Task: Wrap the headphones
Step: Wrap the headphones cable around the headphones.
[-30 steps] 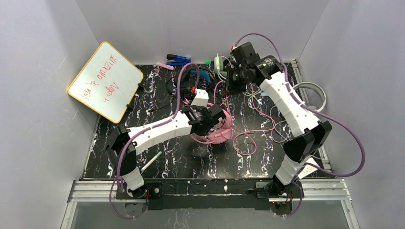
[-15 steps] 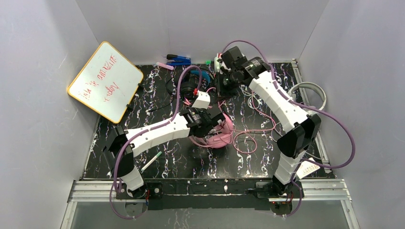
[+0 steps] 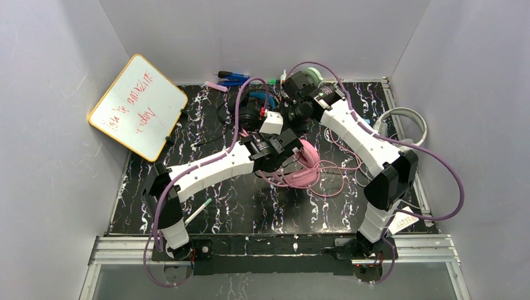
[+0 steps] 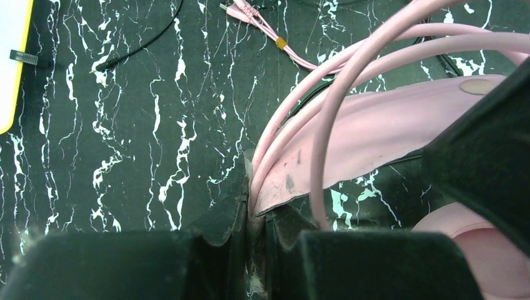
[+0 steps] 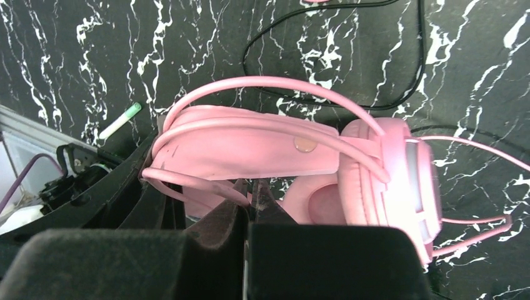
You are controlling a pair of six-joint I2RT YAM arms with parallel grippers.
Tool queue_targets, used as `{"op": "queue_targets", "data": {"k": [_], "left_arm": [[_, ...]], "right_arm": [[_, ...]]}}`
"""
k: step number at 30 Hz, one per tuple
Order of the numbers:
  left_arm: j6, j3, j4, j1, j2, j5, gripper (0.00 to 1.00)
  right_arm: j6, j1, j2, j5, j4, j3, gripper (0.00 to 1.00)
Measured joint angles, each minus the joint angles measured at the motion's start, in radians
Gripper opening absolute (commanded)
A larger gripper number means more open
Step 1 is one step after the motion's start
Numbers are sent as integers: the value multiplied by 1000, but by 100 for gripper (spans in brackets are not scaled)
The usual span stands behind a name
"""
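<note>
Change: both arms have swung inward, and the pink padded over-ear headphones (image 5: 262, 150) sit further right.
Left claw (image 4: 253, 203): clamped on the smooth pink headband, mid-table.
Right claw (image 5: 249, 192): closed, pinching the thin pink cord (image 4: 325, 94) looped over the band.
Surface: black white-veined marble table (image 4: 125, 125).
Around: green-tipped pen (image 5: 120, 121) near; yellow-framed whiteboard (image 3: 139, 106) left; black-and-blue headset (image 3: 249, 114) beyond.

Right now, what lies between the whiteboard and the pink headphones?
Left wrist view: bare table and a thin black cord's end lie between whiteboard and pink headphones.
</note>
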Motion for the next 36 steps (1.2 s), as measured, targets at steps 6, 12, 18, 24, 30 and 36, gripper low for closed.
{"op": "queue_targets", "data": {"k": [6, 12, 18, 24, 30, 36], "left_arm": [[3, -31, 0, 0, 0, 10, 0], [43, -117, 14, -20, -10, 27, 0], [128, -216, 55, -76, -105, 106, 0], [166, -266, 95, -83, -264, 225, 0], [152, -233, 87, -83, -278, 279, 0], [160, -248, 137, -82, -288, 370, 0]], "right_arm": [[-16, -24, 11, 80, -15, 72, 1], [-31, -119, 11, 142, -24, 101, 1], [-55, -145, 2, 178, 24, 61, 1], [-117, -158, -4, 103, 61, -16, 1], [-165, -161, -122, -40, 177, -190, 4], [-179, -164, -234, -16, 221, -228, 1]]}}
